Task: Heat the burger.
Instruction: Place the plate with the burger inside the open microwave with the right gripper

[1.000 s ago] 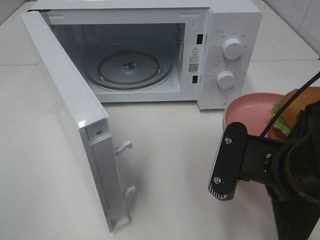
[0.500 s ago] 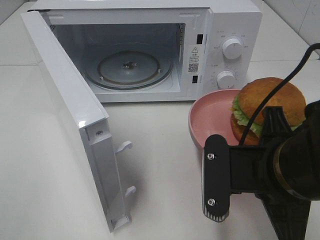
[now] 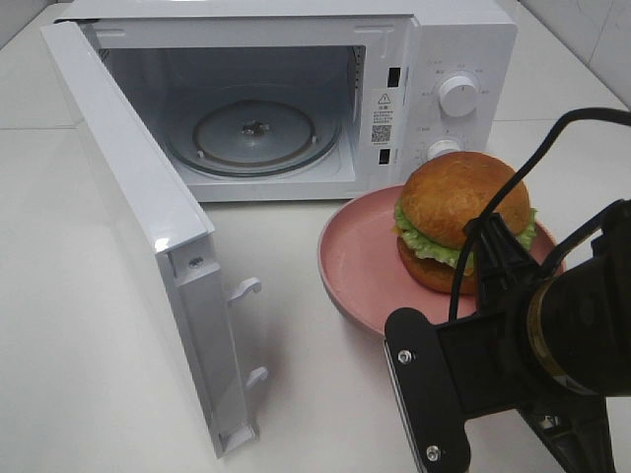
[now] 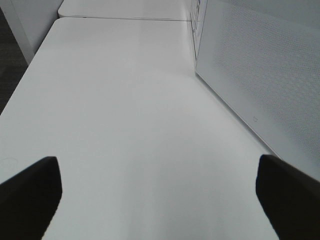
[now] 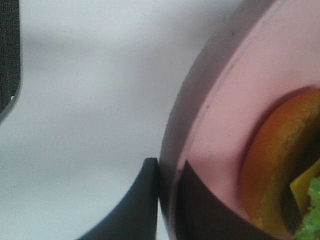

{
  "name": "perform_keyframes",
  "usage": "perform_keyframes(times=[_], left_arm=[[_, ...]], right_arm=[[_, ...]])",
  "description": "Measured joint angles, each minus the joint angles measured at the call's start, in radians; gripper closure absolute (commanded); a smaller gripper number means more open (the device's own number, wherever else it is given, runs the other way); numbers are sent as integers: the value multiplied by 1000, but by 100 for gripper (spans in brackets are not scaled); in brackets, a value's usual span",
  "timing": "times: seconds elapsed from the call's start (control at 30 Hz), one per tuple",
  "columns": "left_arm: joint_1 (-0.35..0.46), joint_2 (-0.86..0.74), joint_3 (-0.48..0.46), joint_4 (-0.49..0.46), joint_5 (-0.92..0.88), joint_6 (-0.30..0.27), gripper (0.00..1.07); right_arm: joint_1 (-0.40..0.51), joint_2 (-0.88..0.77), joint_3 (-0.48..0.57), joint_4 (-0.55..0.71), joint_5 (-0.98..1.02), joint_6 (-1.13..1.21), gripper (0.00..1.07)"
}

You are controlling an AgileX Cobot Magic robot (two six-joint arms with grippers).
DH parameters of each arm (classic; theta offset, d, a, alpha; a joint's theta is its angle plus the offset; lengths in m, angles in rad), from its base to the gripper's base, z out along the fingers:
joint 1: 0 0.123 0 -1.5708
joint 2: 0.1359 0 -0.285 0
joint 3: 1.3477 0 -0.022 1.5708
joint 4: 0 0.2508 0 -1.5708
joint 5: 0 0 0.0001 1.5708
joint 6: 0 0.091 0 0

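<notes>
White microwave (image 3: 463, 39), burger (image 3: 455, 202) in front — label (image 3: 383, 116) illegibly small.

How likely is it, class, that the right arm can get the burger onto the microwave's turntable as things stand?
Probably yes. The right pincer grips the pink plate under the burger, the door stands wide open, and the turntable is bare.

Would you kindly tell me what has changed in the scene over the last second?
The pink plate carrying the burger has moved left, toward the open microwave, and is now more in view. The right hand is clamped on the plate's rim and came along with it. The microwave, its open door and the empty turntable stayed put.
</notes>
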Motion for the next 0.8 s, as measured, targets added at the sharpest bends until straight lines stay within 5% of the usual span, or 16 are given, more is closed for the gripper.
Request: perform_keyframes(times=[0.27,0.8], left_arm=[[0,0,0,0,0,0,9],[0,0,0,0,0,0,9]], right_arm=[[-23,0,0,6,-83,-107,107],[-254,2,1,137,-283,-572,107]])
